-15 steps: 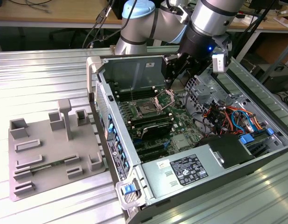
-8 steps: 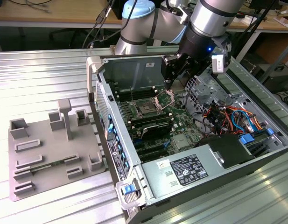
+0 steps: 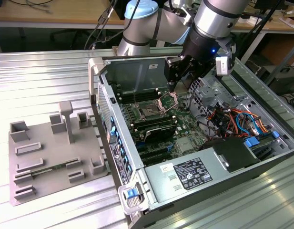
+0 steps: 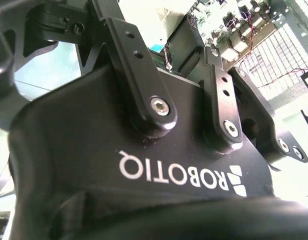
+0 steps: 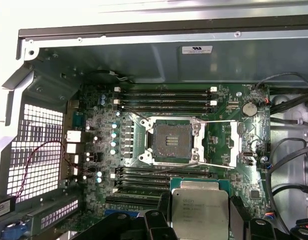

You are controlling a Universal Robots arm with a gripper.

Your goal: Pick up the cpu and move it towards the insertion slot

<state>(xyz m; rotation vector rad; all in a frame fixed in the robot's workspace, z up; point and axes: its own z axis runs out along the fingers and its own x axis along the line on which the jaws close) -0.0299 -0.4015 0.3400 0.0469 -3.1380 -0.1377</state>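
Hovering above the steel-framed dark square socket point(image 5: 172, 141), my black gripper point(image 5: 199, 220) clamped the silvery square chip point(image 5: 199, 212).

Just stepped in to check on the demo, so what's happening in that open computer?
The robot arm's claw is shut on the cpu and holds it above the motherboard inside the open case. In the first wrist view the chip sits a little short of the insertion slot, whose socket is open with its bracket flipped back. In the exterior view the claw hangs over the board near the slot. The grey tray sits outside the case.
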